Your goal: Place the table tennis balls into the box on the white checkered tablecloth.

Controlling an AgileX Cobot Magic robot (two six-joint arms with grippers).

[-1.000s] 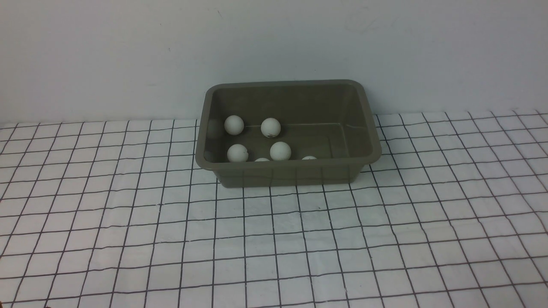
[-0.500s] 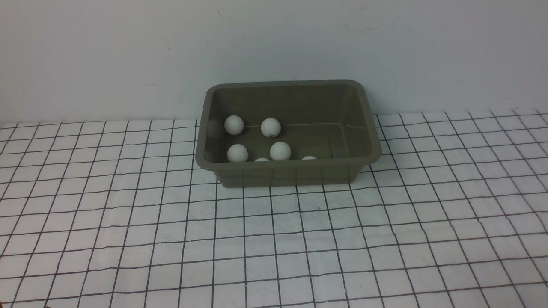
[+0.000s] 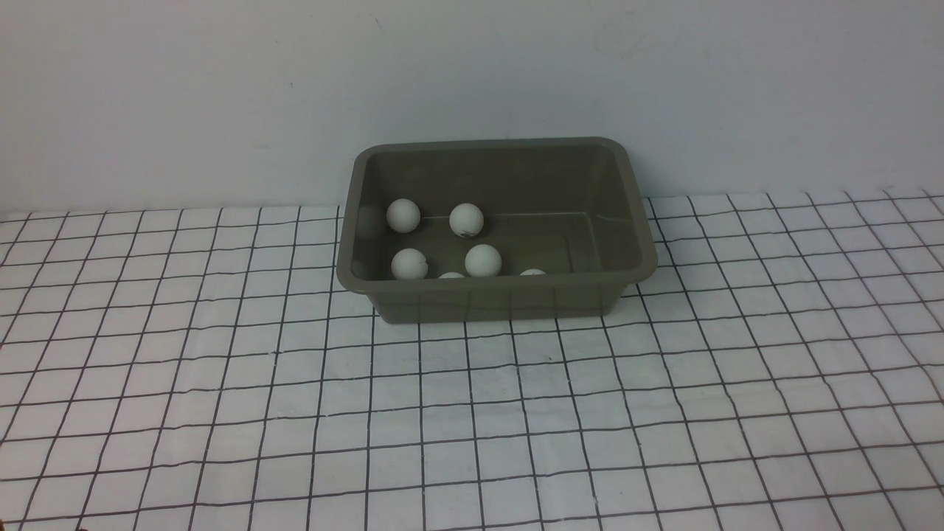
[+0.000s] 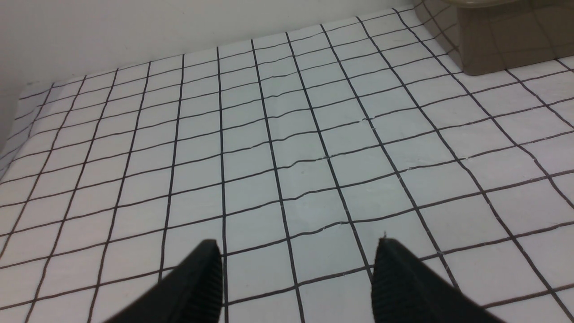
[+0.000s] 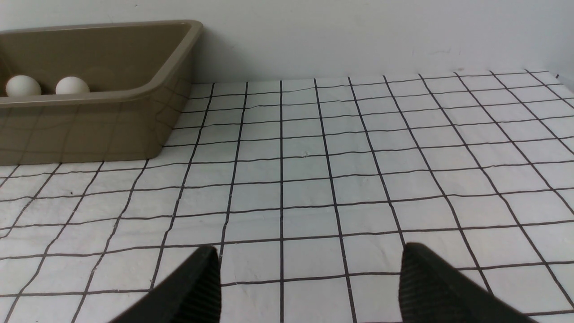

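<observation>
The olive-grey box (image 3: 634, 221) stands at the back of the white checkered tablecloth (image 3: 472, 413), near the wall. Several white table tennis balls lie inside it, such as one (image 3: 403, 215) at the back left and one (image 3: 483, 259) nearer the front wall; two show only as slivers behind that wall. Neither arm appears in the front view. In the left wrist view my left gripper (image 4: 298, 249) hangs open over bare cloth, with a corner of the box (image 4: 502, 40) far off. My right gripper (image 5: 309, 255) is open and empty too, with the box (image 5: 134, 121) and two balls (image 5: 22, 86) ahead.
A plain pale wall (image 3: 472, 74) rises right behind the box. The cloth is slightly wrinkled, and its edge (image 4: 18, 116) shows in the left wrist view.
</observation>
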